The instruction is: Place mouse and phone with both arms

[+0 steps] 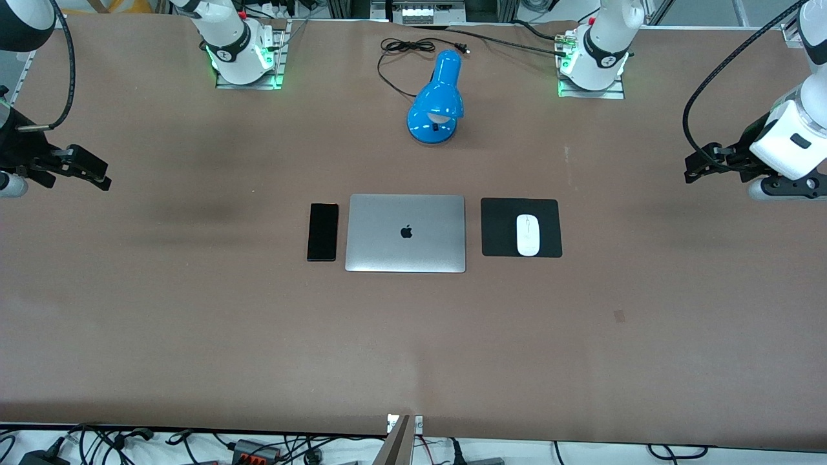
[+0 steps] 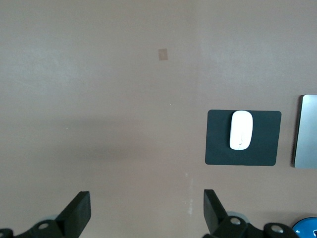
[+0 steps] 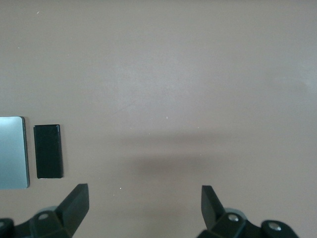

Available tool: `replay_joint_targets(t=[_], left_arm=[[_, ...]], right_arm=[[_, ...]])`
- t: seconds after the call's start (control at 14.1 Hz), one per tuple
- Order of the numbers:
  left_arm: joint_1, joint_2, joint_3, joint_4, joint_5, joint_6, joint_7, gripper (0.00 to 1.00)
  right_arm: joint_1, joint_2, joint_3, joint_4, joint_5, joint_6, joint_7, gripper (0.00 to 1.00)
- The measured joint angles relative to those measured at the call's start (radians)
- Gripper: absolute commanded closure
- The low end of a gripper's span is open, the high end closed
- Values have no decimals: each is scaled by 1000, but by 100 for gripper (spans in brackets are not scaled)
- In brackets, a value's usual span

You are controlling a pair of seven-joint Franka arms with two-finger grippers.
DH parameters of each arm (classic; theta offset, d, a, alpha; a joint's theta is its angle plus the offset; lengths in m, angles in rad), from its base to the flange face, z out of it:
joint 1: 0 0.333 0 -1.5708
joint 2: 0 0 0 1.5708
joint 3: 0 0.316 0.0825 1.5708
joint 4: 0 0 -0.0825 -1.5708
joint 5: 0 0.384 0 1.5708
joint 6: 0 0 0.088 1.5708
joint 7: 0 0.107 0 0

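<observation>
The white mouse (image 1: 528, 234) lies on a black square pad (image 1: 501, 227), beside the silver laptop toward the left arm's end; it also shows in the left wrist view (image 2: 241, 129). The black phone (image 1: 322, 231) lies flat on the table beside the laptop toward the right arm's end, and shows in the right wrist view (image 3: 48, 150). My left gripper (image 1: 701, 166) is open and empty, held over bare table at the left arm's end (image 2: 147, 208). My right gripper (image 1: 94, 173) is open and empty over bare table at the right arm's end (image 3: 144, 203).
A closed silver laptop (image 1: 406, 232) lies between phone and pad. A blue desk lamp (image 1: 437, 100) with a black cord stands farther from the front camera than the laptop. Cables and plugs lie along the table's front edge.
</observation>
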Motion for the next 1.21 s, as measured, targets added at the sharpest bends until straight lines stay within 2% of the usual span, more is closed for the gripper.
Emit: replay_joint_targets(t=[1.21], left_arm=[[-4,0,0,0,0,-2,0,0]], right_arm=[[13,-4,-14,0,1,-12,0,0]])
